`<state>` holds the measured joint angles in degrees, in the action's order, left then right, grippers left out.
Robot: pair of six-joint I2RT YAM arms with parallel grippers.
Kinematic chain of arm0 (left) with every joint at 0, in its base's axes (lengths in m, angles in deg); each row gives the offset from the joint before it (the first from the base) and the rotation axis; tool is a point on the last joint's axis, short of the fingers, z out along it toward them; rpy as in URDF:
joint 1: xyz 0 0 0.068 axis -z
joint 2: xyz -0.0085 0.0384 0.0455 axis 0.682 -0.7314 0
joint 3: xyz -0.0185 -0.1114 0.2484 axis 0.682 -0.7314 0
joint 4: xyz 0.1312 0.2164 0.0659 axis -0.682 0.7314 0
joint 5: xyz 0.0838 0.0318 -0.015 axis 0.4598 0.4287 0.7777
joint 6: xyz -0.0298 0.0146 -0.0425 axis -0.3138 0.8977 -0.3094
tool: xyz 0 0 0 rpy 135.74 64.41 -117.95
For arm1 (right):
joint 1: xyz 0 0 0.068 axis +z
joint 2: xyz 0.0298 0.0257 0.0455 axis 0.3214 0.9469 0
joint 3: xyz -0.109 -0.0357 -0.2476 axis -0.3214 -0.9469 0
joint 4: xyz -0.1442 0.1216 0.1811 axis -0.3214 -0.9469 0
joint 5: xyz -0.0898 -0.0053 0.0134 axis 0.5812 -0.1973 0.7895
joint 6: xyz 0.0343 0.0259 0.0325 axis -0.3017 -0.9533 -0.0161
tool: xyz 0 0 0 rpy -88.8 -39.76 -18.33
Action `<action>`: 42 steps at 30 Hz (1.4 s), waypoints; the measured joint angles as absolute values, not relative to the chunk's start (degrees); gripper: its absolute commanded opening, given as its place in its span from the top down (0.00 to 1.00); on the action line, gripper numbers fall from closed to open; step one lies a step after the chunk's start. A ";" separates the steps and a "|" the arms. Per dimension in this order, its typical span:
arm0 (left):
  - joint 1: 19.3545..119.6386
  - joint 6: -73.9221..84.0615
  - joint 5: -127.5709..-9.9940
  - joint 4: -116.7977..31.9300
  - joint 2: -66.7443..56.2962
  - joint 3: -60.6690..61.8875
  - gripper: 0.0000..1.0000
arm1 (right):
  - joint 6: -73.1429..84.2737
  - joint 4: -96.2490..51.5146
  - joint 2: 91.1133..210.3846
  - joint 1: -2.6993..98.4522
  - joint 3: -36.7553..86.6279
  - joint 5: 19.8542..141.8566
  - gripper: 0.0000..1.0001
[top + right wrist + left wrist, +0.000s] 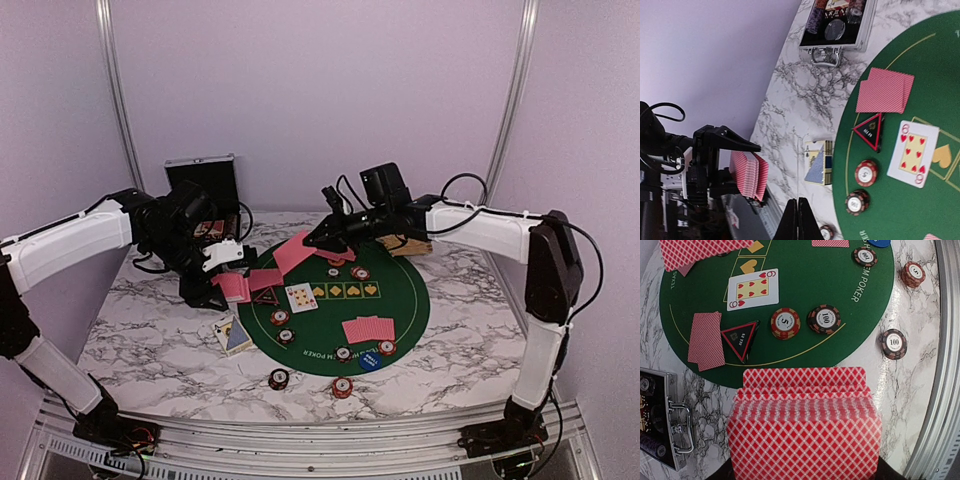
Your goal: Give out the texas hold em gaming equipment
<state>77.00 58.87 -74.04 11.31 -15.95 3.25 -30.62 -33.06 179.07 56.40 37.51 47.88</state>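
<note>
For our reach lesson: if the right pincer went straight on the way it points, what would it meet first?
Probably the blue-and-tan card pack on the marble beside the green mat, just ahead of the shut right pincer, though depth is unclear.

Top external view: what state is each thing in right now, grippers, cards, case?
left gripper, shut on the deck
deck, fanned, held above the table
right gripper, shut
tilted card, off the mat beside the right gripper; held or not, unclear
hearts card, face up on the green mat
silver case, lid open
</note>
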 measured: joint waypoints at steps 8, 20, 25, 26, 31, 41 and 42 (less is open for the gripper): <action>76.25 58.89 -73.91 11.15 -14.42 2.09 1.00 | -11.76 -47.90 179.75 56.07 46.31 61.27 1.00; 75.90 58.87 -73.93 11.15 -13.65 1.43 1.00 | 14.25 -53.32 184.62 63.94 46.58 98.08 1.00; 75.88 58.87 -73.89 11.15 -13.23 1.39 1.00 | 27.95 -46.09 186.05 71.79 43.93 113.29 1.00; 75.88 58.87 -73.82 11.15 -13.13 1.34 1.00 | 30.44 -44.25 186.77 72.70 43.25 115.48 1.00; 75.88 58.87 -73.32 11.18 -12.58 1.21 1.00 | 41.33 -35.42 190.74 74.17 37.99 123.26 1.00; 75.79 58.87 -72.86 11.22 -11.75 0.91 1.00 | 48.85 -29.48 195.62 74.65 35.54 125.31 0.98; 75.71 58.87 -72.86 11.22 -11.75 0.91 1.00 | 48.74 -29.48 195.62 74.76 35.54 124.72 0.95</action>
<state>75.71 58.87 -72.86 11.22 -11.75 0.91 48.74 -29.48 195.62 74.76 35.54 124.72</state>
